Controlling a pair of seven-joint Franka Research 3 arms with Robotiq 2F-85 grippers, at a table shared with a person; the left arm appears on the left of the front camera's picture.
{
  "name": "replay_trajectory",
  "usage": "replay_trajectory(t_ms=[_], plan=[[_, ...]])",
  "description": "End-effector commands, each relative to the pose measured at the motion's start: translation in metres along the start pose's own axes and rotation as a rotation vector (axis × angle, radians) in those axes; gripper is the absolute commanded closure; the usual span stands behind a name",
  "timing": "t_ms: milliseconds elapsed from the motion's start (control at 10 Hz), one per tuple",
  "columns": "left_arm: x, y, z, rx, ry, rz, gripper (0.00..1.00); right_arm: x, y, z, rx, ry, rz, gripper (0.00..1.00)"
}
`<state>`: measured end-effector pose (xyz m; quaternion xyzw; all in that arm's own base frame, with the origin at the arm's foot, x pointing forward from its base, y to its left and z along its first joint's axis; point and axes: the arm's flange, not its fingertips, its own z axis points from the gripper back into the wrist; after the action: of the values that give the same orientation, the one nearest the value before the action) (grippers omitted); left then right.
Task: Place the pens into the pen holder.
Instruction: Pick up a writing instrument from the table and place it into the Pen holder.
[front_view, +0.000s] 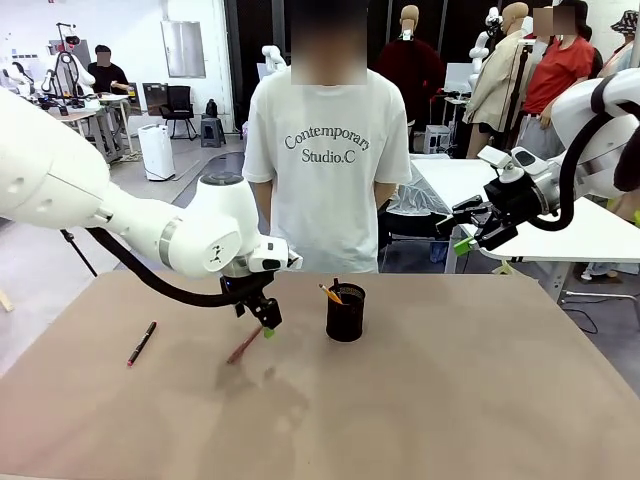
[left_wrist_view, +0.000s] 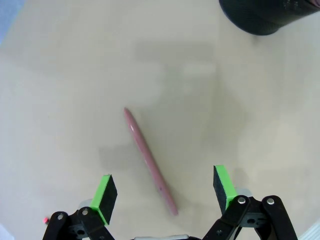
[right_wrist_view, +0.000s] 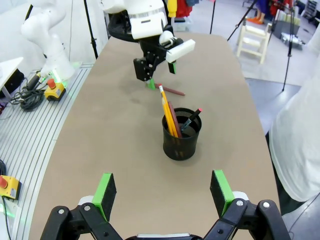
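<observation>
My left claw (left_wrist_view: 164, 186), released, hangs over the pink pen (left_wrist_view: 149, 160); a black pen (front_view: 141, 343) lies left on the bench (front_view: 450, 400); a pencil (front_view: 331, 293) stands in the holder (front_view: 346, 315); two seem left.

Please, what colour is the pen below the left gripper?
Reddish-pink pen; best in the left wrist view.

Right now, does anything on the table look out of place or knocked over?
Nothing spilled or damaged; the holder stands upright. Two pens lie loose: a pink pen beneath the open left gripper, and a black pen off by itself toward the left edge.
</observation>
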<state>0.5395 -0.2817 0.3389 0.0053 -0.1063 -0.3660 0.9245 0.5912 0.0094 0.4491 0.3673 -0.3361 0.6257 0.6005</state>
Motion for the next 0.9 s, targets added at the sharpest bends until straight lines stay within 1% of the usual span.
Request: replay_trajectory(t_ms=[0, 400, 800], plan=[[0.011, 0.002, -0.012, 0.027, -0.007, 0.028, 0.0, 0.003, 0.0, 0.0, -0.002, -0.006, -0.002, 0.0], [0.02, 0.01, -0.03, 0.073, 0.028, 0.083, 0.0, 0.003, 0.0, 0.0, -0.002, -0.006, -0.002, 0.0], [0.029, 0.028, -0.045, 0.041, 0.068, 0.186, 0.0, 0.003, 0.0, 0.0, -0.002, -0.006, -0.002, 0.0]])
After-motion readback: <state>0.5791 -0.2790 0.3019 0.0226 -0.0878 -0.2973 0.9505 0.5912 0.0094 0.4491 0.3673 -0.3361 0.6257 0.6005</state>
